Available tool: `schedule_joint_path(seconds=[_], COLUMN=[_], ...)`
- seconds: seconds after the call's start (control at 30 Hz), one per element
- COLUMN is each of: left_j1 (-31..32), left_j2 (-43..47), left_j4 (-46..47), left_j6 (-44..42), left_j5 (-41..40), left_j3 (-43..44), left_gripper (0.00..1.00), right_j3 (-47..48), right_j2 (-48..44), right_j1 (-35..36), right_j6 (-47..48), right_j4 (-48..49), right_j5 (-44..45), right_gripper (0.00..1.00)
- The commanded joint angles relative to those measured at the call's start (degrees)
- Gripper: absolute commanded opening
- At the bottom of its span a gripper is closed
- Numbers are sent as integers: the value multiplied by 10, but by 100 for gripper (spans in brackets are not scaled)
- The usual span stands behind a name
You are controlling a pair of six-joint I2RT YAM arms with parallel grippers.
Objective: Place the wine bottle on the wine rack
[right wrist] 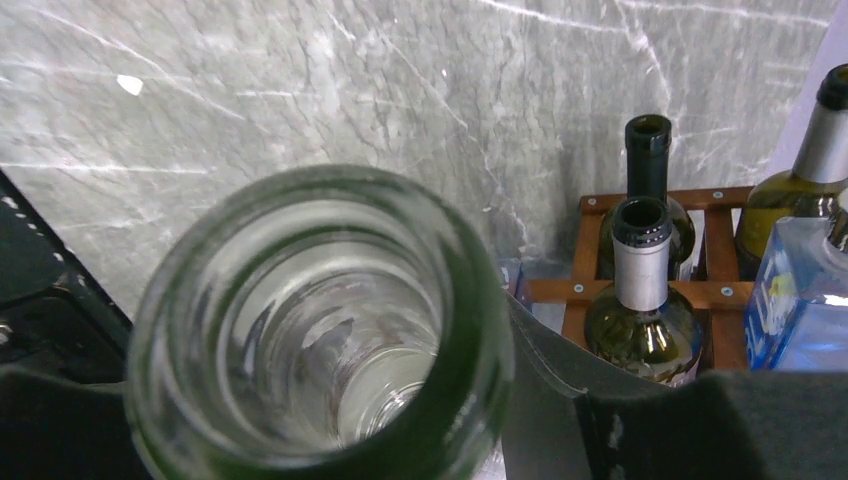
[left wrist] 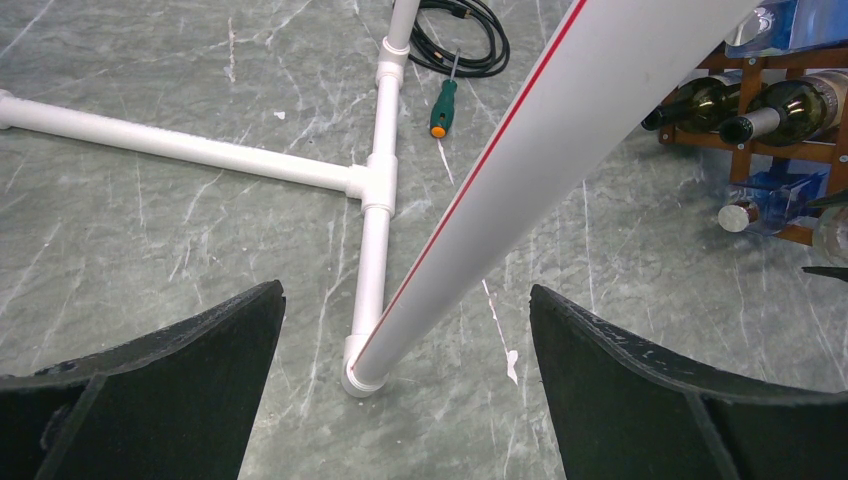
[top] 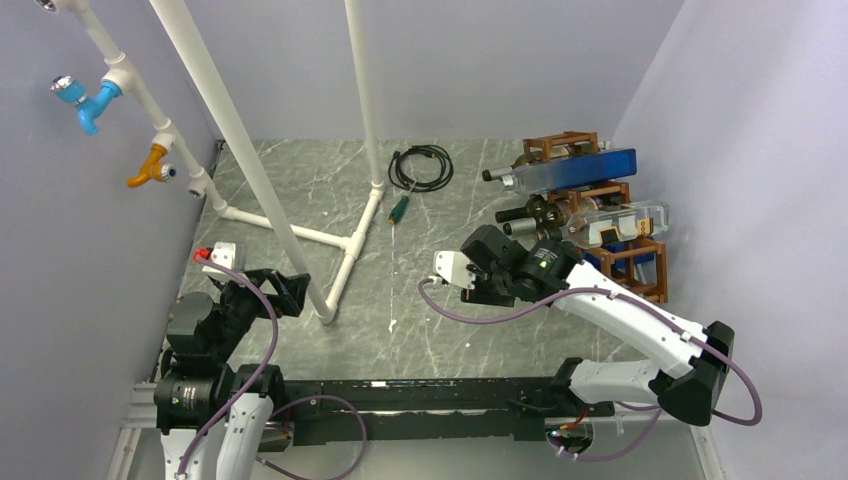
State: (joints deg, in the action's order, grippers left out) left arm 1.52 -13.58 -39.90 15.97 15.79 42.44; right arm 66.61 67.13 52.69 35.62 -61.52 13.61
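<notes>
- Left gripper (left wrist: 405, 292) hangs over the near left corner of the counter (top: 400, 340); its jaws are spread wide and empty; I judge it parked there, clear of the other arm's work.
- White pipe frame (top: 300, 233) stands left of centre; a coiled cable (top: 446, 168) and a screwdriver (top: 399, 209) lie toward the far edge; neither belongs to the job.
- Right gripper (top: 500, 265) is clamped on the wine bottle (right wrist: 480, 340); the bottle's open mouth faces the wrist camera; it is held near the rack, probably for lining up.
- Wine rack (right wrist: 722, 291) sits at the right edge; several cells hold bottles, necks pointing left; the gripped bottle is not yet in it.
</notes>
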Motion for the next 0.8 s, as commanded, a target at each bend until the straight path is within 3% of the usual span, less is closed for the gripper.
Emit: schedule_joint_path(seconds=[0.0, 0.47, 0.77], left_j1=[-3, 5, 9], left_j2=[3, 13, 14], left_j4=[22, 21, 23], left_j6=[1, 2, 1], left_j5=[9, 5, 6], left_j3=[7, 7, 6], left_gripper=[98, 98, 98], right_j3=[-14, -8, 1], right_j2=[-12, 19, 18], right_j1=[4, 10, 63], right_j6=[52, 69, 86], right_j4=[42, 10, -50], right_j5=[112, 186, 179], right_gripper=[0, 0, 0])
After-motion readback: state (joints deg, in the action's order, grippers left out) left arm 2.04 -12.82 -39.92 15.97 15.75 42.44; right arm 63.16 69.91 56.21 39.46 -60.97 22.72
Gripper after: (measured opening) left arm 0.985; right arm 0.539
